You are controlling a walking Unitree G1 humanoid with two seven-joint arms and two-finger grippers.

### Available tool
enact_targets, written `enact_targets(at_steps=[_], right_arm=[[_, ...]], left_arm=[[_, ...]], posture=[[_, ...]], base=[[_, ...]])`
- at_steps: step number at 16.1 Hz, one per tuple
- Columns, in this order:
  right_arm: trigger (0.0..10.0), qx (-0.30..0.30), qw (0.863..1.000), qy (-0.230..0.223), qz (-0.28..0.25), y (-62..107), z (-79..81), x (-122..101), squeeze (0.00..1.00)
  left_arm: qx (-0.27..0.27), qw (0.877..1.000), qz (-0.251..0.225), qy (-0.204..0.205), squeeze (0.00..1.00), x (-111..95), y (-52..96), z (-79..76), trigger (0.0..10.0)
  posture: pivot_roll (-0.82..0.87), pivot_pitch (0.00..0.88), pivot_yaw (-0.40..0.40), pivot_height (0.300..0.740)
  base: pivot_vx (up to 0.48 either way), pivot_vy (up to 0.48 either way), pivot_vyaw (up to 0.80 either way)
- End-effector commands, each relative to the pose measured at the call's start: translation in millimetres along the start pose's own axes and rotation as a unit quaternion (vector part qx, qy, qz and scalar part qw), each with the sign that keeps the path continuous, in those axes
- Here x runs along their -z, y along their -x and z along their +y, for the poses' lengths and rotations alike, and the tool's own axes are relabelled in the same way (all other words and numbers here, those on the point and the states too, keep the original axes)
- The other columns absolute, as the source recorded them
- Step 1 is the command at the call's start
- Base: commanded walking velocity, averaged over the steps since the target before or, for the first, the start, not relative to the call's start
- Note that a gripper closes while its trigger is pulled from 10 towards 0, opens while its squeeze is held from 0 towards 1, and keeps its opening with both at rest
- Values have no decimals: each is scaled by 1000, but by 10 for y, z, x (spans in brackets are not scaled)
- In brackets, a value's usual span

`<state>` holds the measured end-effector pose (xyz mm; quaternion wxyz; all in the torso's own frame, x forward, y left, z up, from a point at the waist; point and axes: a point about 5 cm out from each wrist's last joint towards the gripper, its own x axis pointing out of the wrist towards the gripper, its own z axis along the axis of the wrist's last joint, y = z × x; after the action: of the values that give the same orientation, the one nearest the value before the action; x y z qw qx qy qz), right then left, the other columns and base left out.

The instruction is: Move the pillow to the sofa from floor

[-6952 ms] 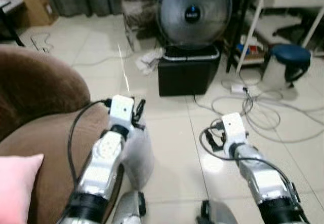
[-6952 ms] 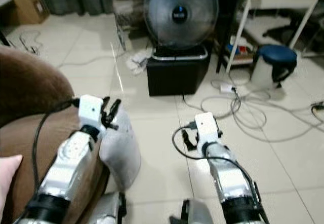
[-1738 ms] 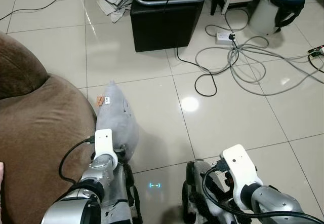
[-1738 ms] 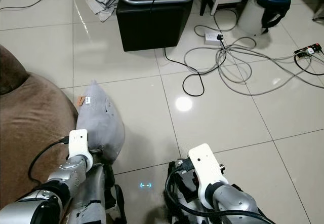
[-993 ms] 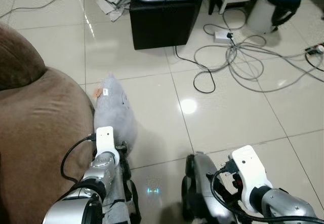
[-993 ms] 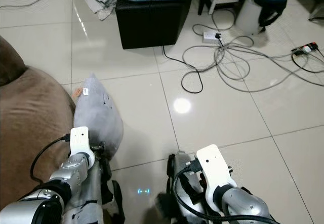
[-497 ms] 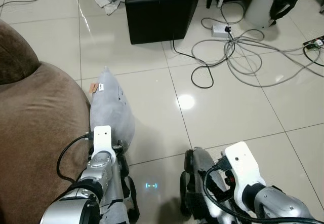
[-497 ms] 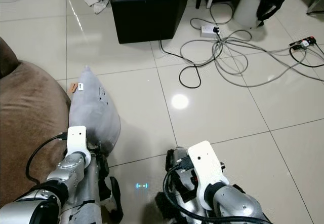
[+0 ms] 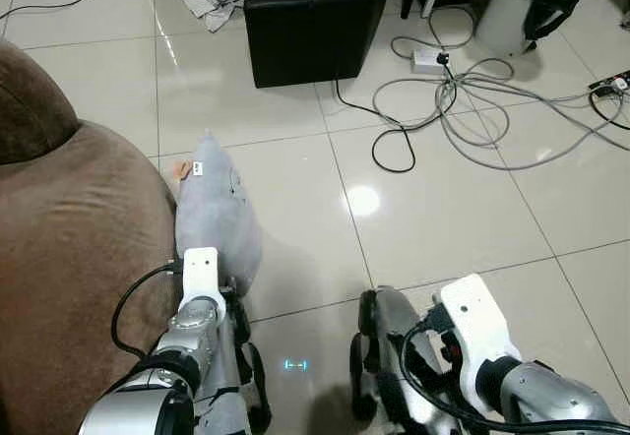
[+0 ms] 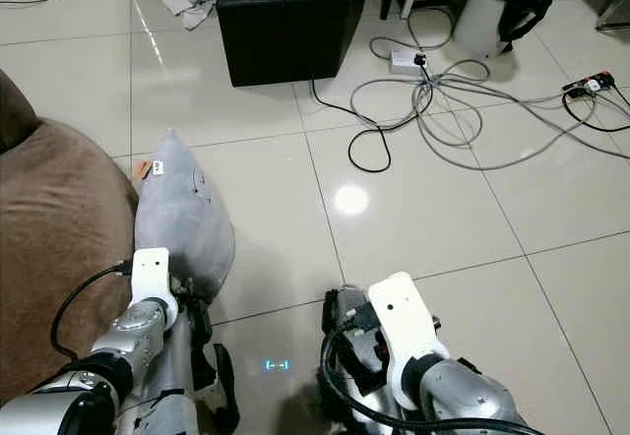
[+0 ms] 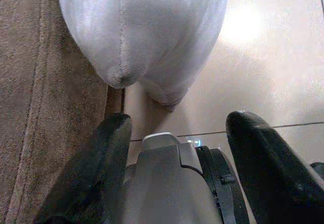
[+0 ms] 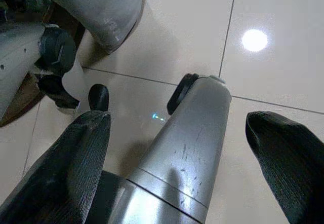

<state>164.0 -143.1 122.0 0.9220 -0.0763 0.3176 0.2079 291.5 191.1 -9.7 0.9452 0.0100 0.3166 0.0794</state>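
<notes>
The brown sofa [image 9: 69, 258] bulked largest. Against its front, on the floor, leaned the grey pillow [image 9: 215, 220]. The left gripper [image 11: 177, 133] hung just short of it, fingers wide, empty. It likely should reach deeper before closing. The right gripper [image 12: 177, 127], farther from the sofa, was spread too.

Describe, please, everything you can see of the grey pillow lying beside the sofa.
The grey pillow is plump and soft, of smooth light-grey fabric with a stitched seam along its edge. It stands on edge on the tiled floor, leaning against the brown sofa, its pointed corner away from the robot bearing a small white tag. The left pincer, open, hovers just short of its near corner, not touching it.
</notes>
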Motion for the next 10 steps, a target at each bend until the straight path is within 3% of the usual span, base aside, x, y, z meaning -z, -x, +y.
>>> enact_targets(at_steps=[1, 5, 6, 8, 10], right_arm=[[10000, -5, 1000, -9, 10, 3, -17, 77, 0], [10000, -69, 993, -30, -91, 27, 45, 68, 0], [10000, -80, 986, -25, -144, 44, 51, 48, 0], [10000, -97, 982, -5, -160, 56, 75, 86, 0], [10000, -142, 977, -39, -152, 23, 76, 281, 0]], left_arm=[[5, 1000, 23, 4, 0, 139, 22, -7, 0], [8, 1000, 19, 10, 0, 105, 16, -31, 0], [9, 1000, 17, 10, 0, 99, 16, -33, 0], [9, 1000, 15, 11, 0, 95, 15, -33, 0], [11, 1000, 11, 18, 0, 81, 13, -21, 0]], posture=[[-234, 296, -44, 573], [-234, 276, -37, 573], [-234, 271, -35, 573], [-232, 269, -32, 573], [-207, 255, -22, 573]], base=[[0, 0, 0], [0, 0, 0], [0, 0, 0], [0, 0, 0], [0, 0, 0]])
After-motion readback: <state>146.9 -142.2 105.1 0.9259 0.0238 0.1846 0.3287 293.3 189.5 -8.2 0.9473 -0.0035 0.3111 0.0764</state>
